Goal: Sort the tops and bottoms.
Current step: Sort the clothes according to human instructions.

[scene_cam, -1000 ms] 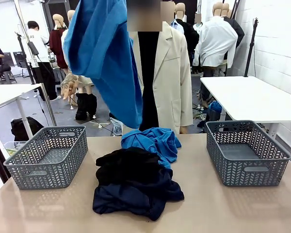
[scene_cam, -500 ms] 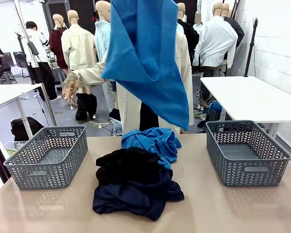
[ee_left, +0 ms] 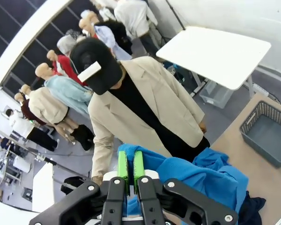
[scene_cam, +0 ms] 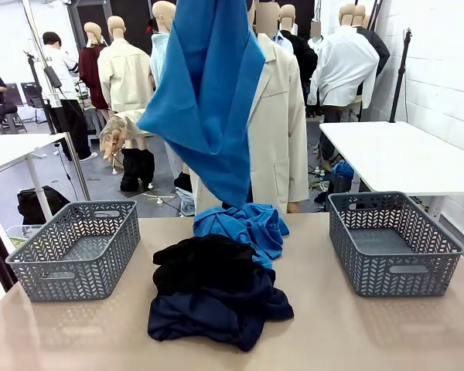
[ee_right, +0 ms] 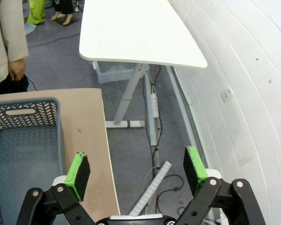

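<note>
Left end effector (ee_left: 130, 164) pinches a bright blue garment (scene_cam: 209, 100) dangling high over the tabletop (scene_cam: 348, 332); right end effector (ee_right: 136, 171) (near a grey basket (ee_right: 18, 154)) gapes wide, empty.

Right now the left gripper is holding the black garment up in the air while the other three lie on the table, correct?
No. The left gripper holds up a bright blue garment, not the black garment, as the front view shows. The other three, that one included, lie on the table.
</note>
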You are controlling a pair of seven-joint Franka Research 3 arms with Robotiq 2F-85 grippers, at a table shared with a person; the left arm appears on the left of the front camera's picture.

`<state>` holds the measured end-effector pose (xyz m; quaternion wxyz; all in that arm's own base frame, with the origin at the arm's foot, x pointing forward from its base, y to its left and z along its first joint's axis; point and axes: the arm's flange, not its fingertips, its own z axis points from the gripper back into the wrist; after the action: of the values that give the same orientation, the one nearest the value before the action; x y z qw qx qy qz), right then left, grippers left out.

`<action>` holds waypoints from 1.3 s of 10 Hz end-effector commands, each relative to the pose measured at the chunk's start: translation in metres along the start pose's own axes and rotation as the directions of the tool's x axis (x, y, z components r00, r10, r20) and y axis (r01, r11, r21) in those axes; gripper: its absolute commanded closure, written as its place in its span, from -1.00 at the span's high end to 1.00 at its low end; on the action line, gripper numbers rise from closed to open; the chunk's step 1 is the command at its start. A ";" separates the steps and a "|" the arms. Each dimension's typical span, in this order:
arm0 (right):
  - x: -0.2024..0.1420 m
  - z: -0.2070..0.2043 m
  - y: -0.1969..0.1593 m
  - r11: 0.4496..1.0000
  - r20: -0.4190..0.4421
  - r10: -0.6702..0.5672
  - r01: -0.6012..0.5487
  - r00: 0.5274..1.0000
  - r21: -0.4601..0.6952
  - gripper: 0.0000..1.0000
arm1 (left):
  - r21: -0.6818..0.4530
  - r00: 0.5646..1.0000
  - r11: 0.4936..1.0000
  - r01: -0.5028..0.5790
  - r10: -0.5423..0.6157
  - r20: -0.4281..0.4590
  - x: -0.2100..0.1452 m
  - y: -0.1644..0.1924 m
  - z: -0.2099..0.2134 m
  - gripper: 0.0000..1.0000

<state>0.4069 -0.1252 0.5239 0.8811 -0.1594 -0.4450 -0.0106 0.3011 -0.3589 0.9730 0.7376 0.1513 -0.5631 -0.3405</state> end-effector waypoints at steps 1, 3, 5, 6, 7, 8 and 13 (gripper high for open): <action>0.001 0.000 0.002 1.000 -0.003 0.012 -0.012 1.000 -0.001 1.00 | 0.068 0.996 0.996 -0.056 0.060 -0.066 -0.048 0.037 0.001 -1.00; 0.001 0.000 0.002 1.000 -0.003 0.012 -0.012 1.000 -0.001 1.00 | 0.182 0.986 0.980 -0.077 0.102 -0.131 -0.089 0.071 0.012 -1.00; 0.001 0.000 0.002 1.000 -0.003 0.012 -0.012 1.000 -0.001 1.00 | 0.298 0.981 0.953 -0.061 0.113 -0.160 -0.119 0.114 0.030 -1.00; 0.001 0.000 0.002 1.000 -0.003 0.012 -0.012 1.000 -0.001 1.00 | 0.321 0.975 0.946 -0.049 0.116 -0.192 -0.138 0.125 0.038 -1.00; 0.001 0.000 0.002 1.000 -0.003 0.012 -0.012 1.000 -0.001 1.00 | 0.343 0.970 0.938 -0.040 0.119 -0.211 -0.157 0.134 0.041 -1.00; 0.001 0.000 0.002 1.000 -0.003 0.012 -0.012 1.000 -0.001 1.00 | 0.357 0.962 0.932 -0.062 0.152 -0.228 -0.174 0.137 0.044 -1.00; 0.001 0.000 0.002 1.000 -0.003 0.012 -0.012 1.000 -0.001 1.00 | 0.364 0.943 0.927 -0.094 0.200 -0.266 -0.181 0.144 0.047 -1.00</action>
<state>0.4069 -0.1252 0.5239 0.8811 -0.1592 -0.4451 -0.0105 0.2782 -0.1203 0.9312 0.8063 0.2824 -0.5005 -0.1398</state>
